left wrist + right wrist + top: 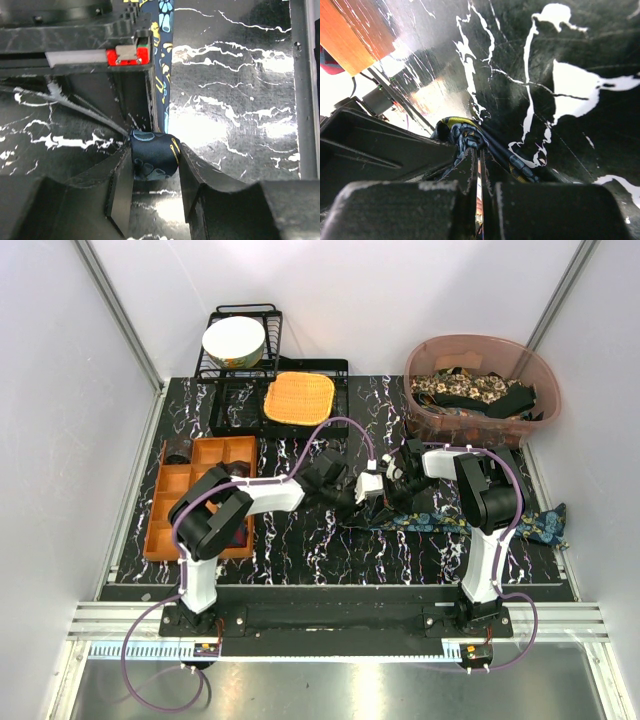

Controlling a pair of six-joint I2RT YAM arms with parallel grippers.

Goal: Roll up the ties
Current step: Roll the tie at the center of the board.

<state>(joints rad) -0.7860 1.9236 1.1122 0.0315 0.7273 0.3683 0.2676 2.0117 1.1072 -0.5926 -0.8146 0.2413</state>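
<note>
Left tool (155, 165) pinches the rolled end of the dark blue tie (152, 155), both fingers touching the roll. Right tool (479, 157) pressed together on the same tie's fabric. Unrolled length lies flat on bench (300, 540), centre-right.

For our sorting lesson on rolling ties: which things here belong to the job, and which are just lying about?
Job: blue tie; left claw and right claw, both gripping it; spare ties; pink bin; orange tray.
Lying about: bowl; dish rack; orange mat.
</note>
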